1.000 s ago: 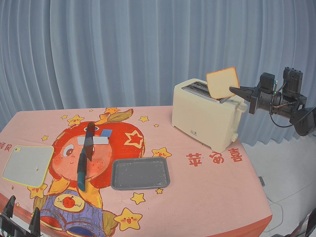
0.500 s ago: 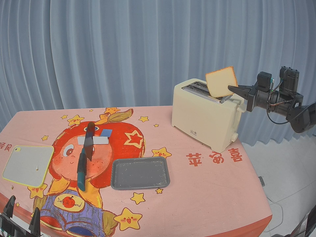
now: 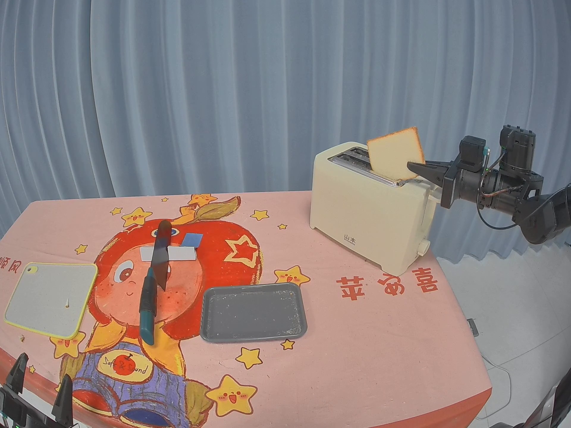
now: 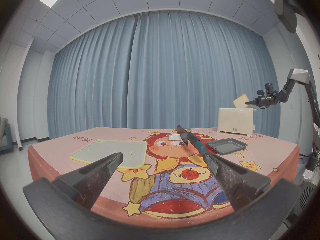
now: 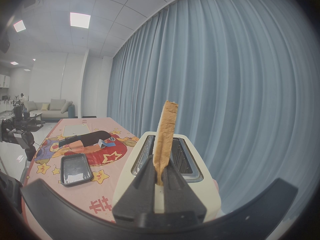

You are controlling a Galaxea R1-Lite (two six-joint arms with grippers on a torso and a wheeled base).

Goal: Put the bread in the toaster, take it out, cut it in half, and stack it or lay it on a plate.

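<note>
Tablecloth [image 3: 369,352] full of cartoon art and some red print, not reading that off. Toaster [image 3: 363,221] at the far right corner, small mark on its front, 2 slots up. Cutting board [image 3: 50,298] near left, grey tray [image 3: 253,313] mid-table, knife [image 3: 151,286] between them: laid out for the later steps, probably. Bread [image 3: 394,153] pinched by 1 edge in the right gripper [image 3: 411,165], upright over a slot for a straight drop, guessing. Left gripper [image 4: 163,155] spread wide, empty, low by the near edge.

One each of bread [image 3: 395,153], toaster [image 3: 363,215] (two slots [image 3: 354,160]), knife [image 3: 153,280], tray [image 3: 253,313], board [image 3: 50,298]
</note>
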